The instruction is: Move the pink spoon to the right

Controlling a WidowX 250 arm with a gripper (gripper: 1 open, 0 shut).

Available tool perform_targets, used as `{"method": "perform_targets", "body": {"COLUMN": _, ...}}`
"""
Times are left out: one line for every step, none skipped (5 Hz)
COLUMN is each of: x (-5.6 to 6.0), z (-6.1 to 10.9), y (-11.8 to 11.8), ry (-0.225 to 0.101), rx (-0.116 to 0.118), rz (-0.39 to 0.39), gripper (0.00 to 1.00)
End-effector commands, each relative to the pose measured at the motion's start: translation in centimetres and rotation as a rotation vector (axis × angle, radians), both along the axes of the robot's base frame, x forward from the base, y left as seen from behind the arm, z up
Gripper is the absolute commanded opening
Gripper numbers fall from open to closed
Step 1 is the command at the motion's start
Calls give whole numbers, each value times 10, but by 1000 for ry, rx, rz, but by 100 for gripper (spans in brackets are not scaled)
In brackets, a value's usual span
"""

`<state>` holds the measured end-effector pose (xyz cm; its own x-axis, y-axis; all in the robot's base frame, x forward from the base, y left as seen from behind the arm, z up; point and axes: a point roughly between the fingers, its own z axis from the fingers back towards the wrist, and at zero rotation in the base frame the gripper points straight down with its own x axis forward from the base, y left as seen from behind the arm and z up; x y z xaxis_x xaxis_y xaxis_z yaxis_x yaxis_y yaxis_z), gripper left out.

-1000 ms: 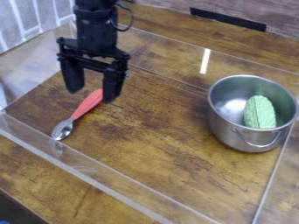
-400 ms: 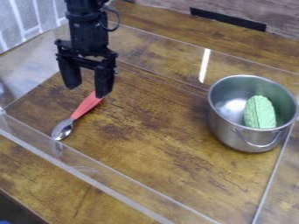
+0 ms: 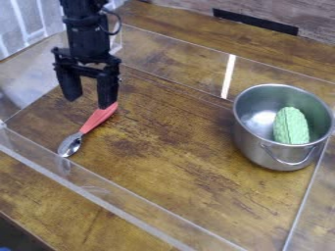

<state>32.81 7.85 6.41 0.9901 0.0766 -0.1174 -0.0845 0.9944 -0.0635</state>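
Here, the pink spoon (image 3: 93,125) lies on the wooden surface (image 3: 170,123), near the hand (image 3: 88,96), whose fingers are spread apart, holding nothing.

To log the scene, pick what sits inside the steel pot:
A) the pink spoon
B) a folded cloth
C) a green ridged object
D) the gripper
C: the green ridged object lies within the steel pot, while the pink spoon is on the table outside it.

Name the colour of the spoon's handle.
Pinkish-red handle, seen best in the one camera view.
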Motion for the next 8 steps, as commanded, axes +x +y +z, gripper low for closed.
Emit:
{"method": "perform_targets", "body": {"x": 8, "z": 5, "y": 4, "ry": -54, "rx": -4, "rz": 32, "gripper": 100}}
{"method": "perform_targets", "body": {"x": 17, "z": -5, "y": 1, "ry": -51, "rx": -19, "rz": 62, "gripper": 100}}
{"method": "perform_targets", "body": {"x": 26, "z": -14, "y": -1, "ry": -55, "rx": -27, "rz": 88, "gripper": 100}}
{"method": "perform_targets", "body": {"x": 34, "z": -19, "y": -2, "ry": -54, "rx": -30, "rz": 113, "gripper": 0}}
{"method": "perform_targets", "body": {"x": 30, "z": -18, "y": -5, "ry": -54, "rx": -30, "rz": 99, "gripper": 0}}
{"method": "perform_targets", "body": {"x": 24, "z": -17, "y": -9, "ry": -57, "rx": -32, "rz": 60, "gripper": 0}}
{"method": "perform_targets", "body": {"x": 31, "z": -15, "y": -7, "ry": -58, "rx": -35, "rz": -14, "gripper": 0}}
{"method": "perform_targets", "body": {"x": 40, "z": -16, "y": -5, "ry": -62, "rx": -37, "rz": -83, "gripper": 0}}
